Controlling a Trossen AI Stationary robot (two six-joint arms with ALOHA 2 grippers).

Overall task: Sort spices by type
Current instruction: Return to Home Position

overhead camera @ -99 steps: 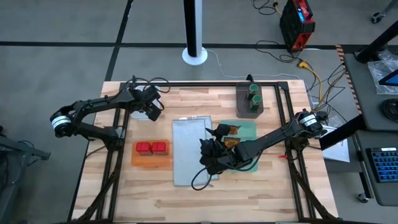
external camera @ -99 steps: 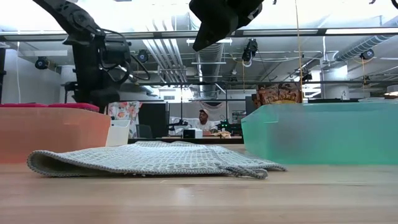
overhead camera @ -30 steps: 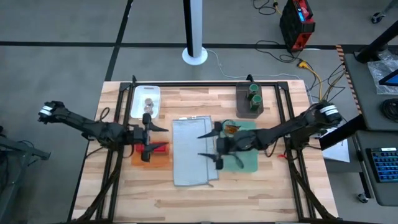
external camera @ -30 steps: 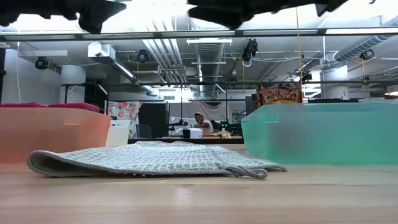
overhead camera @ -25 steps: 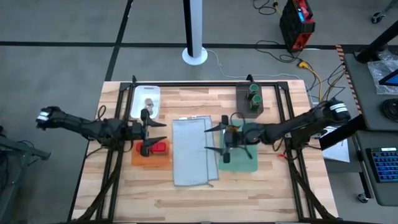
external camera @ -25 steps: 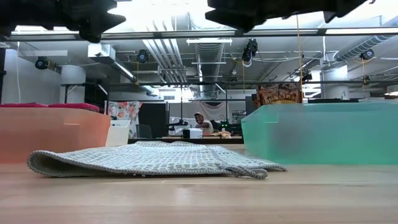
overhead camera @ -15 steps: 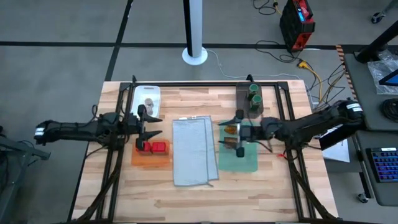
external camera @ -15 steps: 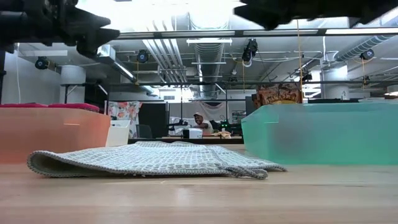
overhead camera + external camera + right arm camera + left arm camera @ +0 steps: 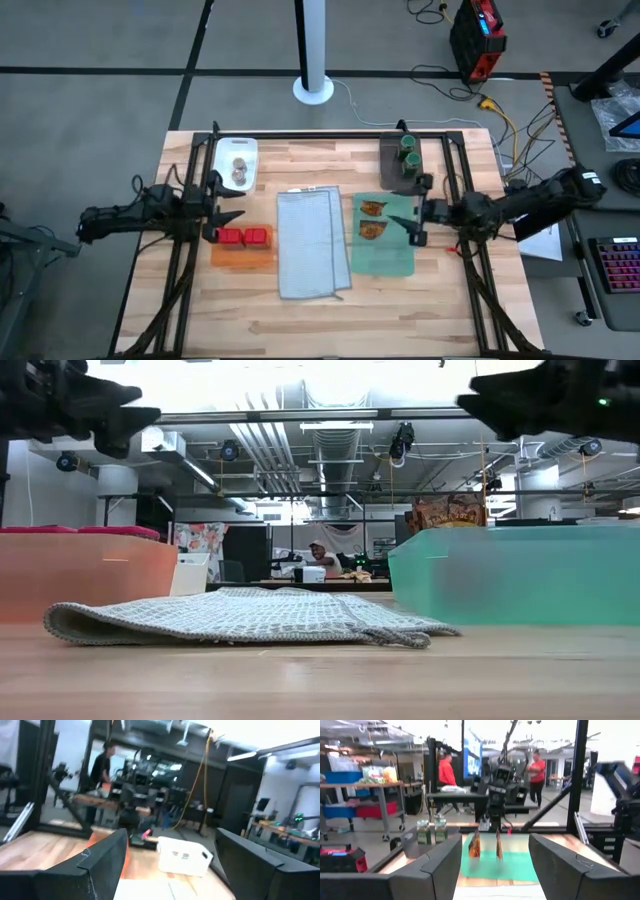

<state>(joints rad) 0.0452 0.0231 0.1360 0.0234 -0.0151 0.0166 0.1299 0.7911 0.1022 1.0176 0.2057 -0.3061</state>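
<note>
The left gripper (image 9: 222, 199) and right gripper (image 9: 410, 206) gape empty; swinging low could clip the red cans (image 9: 245, 237) or orange-brown packets (image 9: 372, 208).

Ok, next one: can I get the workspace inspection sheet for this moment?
Surface: wooden table, front edge bare.
Job's things: two red containers in the orange bin; two shakers in the white tray; two green-topped jars in the dark grey bin; two packets in the green bin.
Clutter: grey cloth lying mid-table.
Grippers: left gripper open, empty, beside the orange bin; right gripper open, empty, at the green bin's right edge.
Cables: yellow and white cables on the floor behind the table.
Surroundings: white pole base, red device, a person far behind.
</note>
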